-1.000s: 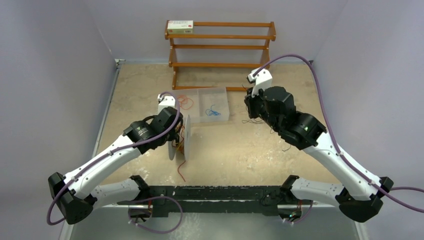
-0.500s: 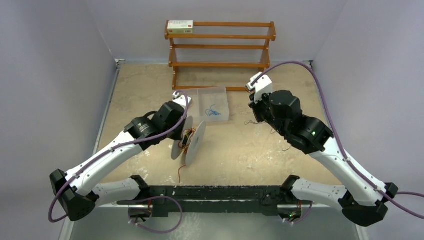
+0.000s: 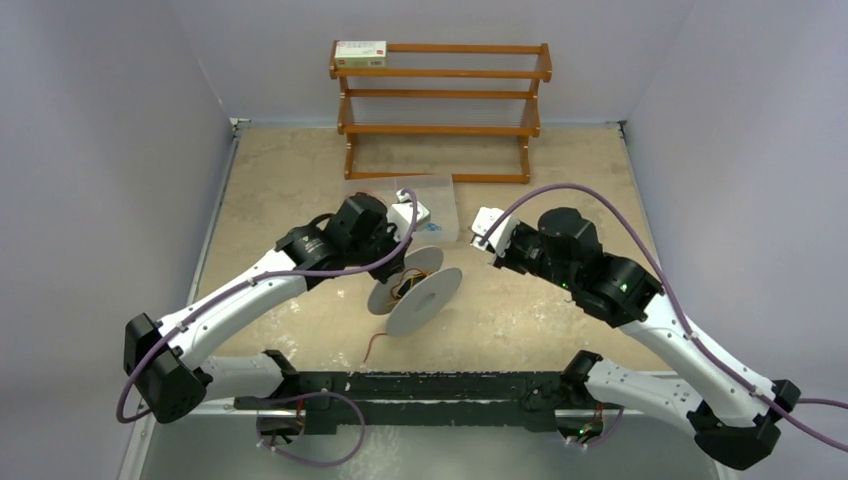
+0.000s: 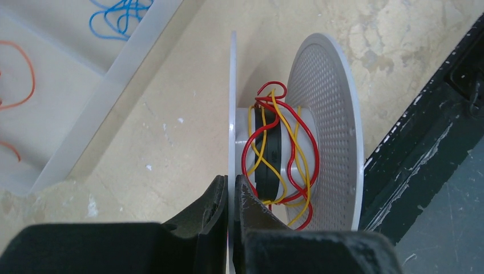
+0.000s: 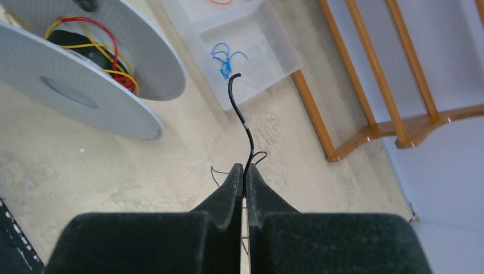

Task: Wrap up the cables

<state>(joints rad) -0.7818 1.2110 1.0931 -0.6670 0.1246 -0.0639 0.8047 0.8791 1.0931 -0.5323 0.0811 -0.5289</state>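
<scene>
Several thin red and yellow cables (image 4: 285, 154) loop loosely round the hub of the white spool (image 4: 328, 114). The left tool (image 4: 230, 184) pinches the spool's near flange edge-on, holding it tilted over the worktop (image 3: 520, 310) close to the dark front edge. One black cable (image 5: 246, 128) rises curved from the closed right tool (image 5: 244, 170), with bare worktop between it and the spool, and the clear tray (image 5: 262, 40) and wooden rack (image 3: 440, 95) beyond.

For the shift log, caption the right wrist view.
Right jaws shut on a thin black wire; spool wound with red and yellow wires upper left, clear tray beyond.
</scene>
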